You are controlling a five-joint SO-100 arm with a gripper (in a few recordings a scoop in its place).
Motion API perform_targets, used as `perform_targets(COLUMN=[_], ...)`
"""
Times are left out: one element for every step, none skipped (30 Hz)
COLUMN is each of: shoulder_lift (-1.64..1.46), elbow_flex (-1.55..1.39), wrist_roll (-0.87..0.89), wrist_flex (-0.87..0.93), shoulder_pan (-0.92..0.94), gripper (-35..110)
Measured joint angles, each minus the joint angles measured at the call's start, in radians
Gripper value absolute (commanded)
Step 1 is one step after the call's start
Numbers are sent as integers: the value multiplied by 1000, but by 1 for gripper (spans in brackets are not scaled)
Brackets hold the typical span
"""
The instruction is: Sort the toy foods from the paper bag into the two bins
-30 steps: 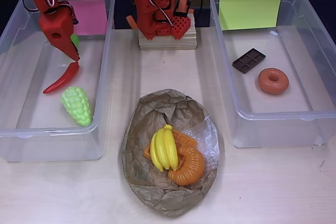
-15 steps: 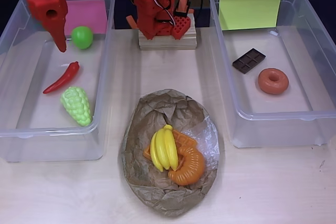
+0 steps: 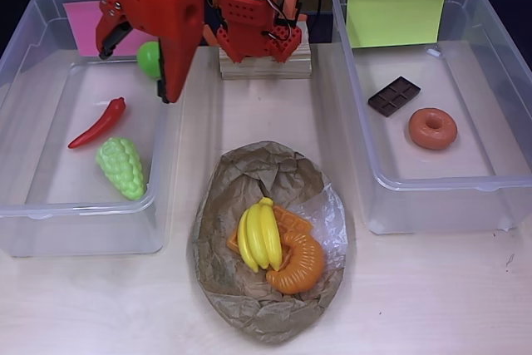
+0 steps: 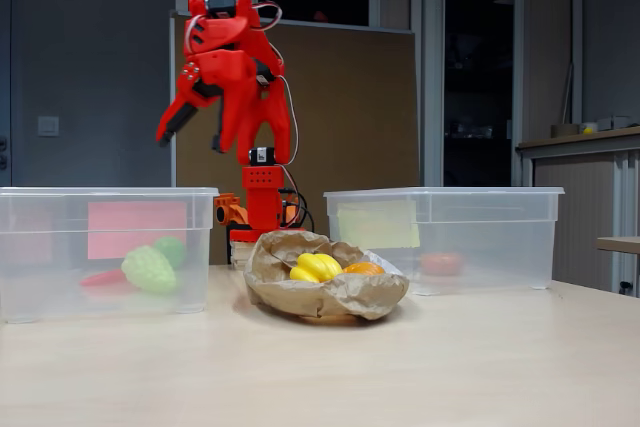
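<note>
Your gripper [image 4: 195,127] raised high at upper left of the fixed view, fingers spread and empty, paper bag [image 3: 268,243] low at centre of the overhead view, well below it, bananas [image 3: 259,234], croissant [image 3: 299,262] and waffle [image 3: 291,220] inside.

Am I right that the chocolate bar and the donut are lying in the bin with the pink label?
Not quite: the chocolate bar and the donut lie in the bin with the yellow-green label, as the overhead view shows. The pink-labelled bin holds the chili, grapes and apple.
</note>
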State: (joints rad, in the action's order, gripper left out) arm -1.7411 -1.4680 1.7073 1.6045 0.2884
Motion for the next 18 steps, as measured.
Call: perform_targets(shoulder_lift=[0, 0, 0, -2, 8, 9, 8, 14, 21, 31, 34, 48, 64, 91, 110, 137, 172, 196], elbow_flex=[-8, -9, -17, -29, -32, -46, -64, -78, -83, -95, -103, -115, -118, -120, -120, -120, -120, -118], wrist_roll=[-3, -14, -25, -26, -29, -37, -44, -52, -55, -64, -71, -81, -87, -100, -110, -120, -133, -146], wrist_flex=[-12, -31, -43, -58, -81, -107, -129, -155, -175, -199, -212, -238, -244, -265, -275, -288, -307, -321], shoulder_pan=[-40, -71, -97, -120, -144, -164, -189, -212, -236, -256, -276, -290, -301, -311, -321, -333, -351, -367], gripper=[43, 43, 43, 42, 42, 42, 42, 42, 42, 42, 42, 42, 41, 41, 41, 41, 41, 41])
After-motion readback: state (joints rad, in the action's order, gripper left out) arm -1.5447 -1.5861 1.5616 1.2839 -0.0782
